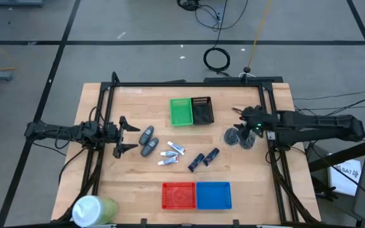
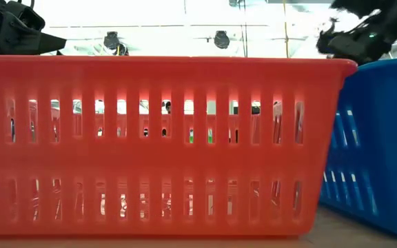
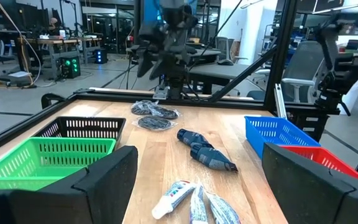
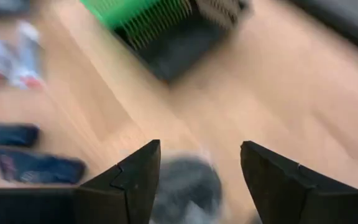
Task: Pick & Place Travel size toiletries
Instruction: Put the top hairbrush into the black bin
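On the wooden tabletop (image 1: 132, 177) we see the travel size toiletries laid out in a loose row across the middle. Toward the left lie two grey oval containers (image 1: 147, 141), touching each other. Just right of them sit the white-silver tubes (image 1: 172, 154), and farther right the two dark navy tubes (image 1: 203, 158), slanted and close together. At the right side, near the frame post, lie dark grey round pieces (image 1: 240, 137).

Our left end effector (image 1: 123, 137) hovers just left of the grey oval containers with its fingers spread wide and nothing between them. Our right end effector (image 4: 199, 180) hangs over the grey round pieces, its fingers also spread apart; in the right wrist view a dark piece shows between them, though that view is too blurred for us to tell whether they touch it.

At the far side of the tabletop a green tray (image 1: 181, 111) stands against a black tray (image 1: 202, 109). At the near edge a red tray (image 1: 179, 195) touches a blue tray (image 1: 213, 195). A pale green-white cylinder (image 1: 94, 209) rests at the near left corner.
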Robot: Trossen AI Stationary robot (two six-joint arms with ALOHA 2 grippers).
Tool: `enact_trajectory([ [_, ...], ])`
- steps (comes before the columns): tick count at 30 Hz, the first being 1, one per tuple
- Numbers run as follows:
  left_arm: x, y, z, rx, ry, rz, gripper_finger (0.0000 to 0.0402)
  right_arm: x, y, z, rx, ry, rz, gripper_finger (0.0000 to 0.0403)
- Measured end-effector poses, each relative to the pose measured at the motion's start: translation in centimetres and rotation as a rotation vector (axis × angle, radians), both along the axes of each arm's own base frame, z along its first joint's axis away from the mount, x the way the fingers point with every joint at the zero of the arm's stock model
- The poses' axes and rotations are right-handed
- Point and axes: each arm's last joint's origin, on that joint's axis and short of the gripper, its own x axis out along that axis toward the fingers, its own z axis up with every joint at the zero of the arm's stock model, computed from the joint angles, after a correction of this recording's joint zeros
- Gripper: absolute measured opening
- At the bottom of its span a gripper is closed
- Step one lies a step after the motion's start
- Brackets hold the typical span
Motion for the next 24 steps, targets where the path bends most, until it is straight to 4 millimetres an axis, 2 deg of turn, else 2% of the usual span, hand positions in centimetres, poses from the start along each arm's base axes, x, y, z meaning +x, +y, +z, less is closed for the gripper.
enact_trajectory([
  [3, 0.0, 0.0, 0.0, 0.0, 0.0, 0.0, 0.0337, 0.8, -0.7, 0.0, 0.039, 0.164, -0.131, 0.0208],
  [6, 0.0, 0.0, 0.0, 0.0, 0.001, 0.0, 0.0337, 1.5, -1.4, -1.5, 0.077, 0.312, -0.212, 0.0205],
  [13, 0.0, 0.0, 0.0, 0.0, 0.001, 0.0, 0.0337, 2.5, -2.7, -4.2, 0.128, 0.447, -0.332, 0.0203],
  [24, 0.0, 0.0, 0.0, 0.0, 0.001, 0.0, 0.0337, 1.5, -2.8, -6.8, 0.179, 0.54, -0.439, 0.0199],
])
